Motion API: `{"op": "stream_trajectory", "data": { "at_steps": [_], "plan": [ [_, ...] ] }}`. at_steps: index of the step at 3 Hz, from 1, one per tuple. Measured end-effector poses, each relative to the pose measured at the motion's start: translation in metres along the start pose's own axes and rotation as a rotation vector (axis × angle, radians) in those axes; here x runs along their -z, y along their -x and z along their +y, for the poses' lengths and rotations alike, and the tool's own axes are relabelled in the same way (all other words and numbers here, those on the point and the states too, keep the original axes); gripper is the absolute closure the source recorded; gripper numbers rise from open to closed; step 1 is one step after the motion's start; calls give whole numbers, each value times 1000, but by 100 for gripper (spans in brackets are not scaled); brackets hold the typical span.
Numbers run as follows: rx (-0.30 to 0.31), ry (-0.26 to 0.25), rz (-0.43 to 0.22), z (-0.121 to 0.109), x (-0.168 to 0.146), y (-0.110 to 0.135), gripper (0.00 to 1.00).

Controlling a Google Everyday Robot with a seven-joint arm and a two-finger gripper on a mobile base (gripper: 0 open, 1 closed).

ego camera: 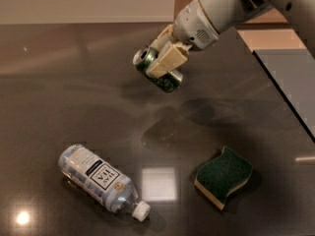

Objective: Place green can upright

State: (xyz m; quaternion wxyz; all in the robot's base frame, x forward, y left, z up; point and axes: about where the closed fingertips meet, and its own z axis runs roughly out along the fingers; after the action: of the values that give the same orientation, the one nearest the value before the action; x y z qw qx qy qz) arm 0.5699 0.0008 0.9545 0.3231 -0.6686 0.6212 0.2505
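Progress is partial: the tool [158, 60] pinches the can [170, 81] across its side, holding it above the counter [74, 92], tilted with its silver top up-left. Turning it upright, setting it down away from bottle [101, 181] and sponge [224, 177], and releasing remain.

Over a dark, glossy table [74, 97] mirroring bright lights, the gripper [165, 63], at twelve o'clock, clamps matt cream pads on the green can [169, 81], shiny metal with a silver top; at seven o'clock, a clear plastic bottle [101, 178]; at five o'clock, a rough-topped foam sponge [224, 176].
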Motion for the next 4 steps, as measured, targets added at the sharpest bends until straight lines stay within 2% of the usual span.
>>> {"op": "stream_trajectory", "data": {
  "at_steps": [2,4],
  "plan": [
    [-78,-15,-191,21,14,-5,100],
    [-124,-60,-365,29,13,-20,100]
  ]
}}
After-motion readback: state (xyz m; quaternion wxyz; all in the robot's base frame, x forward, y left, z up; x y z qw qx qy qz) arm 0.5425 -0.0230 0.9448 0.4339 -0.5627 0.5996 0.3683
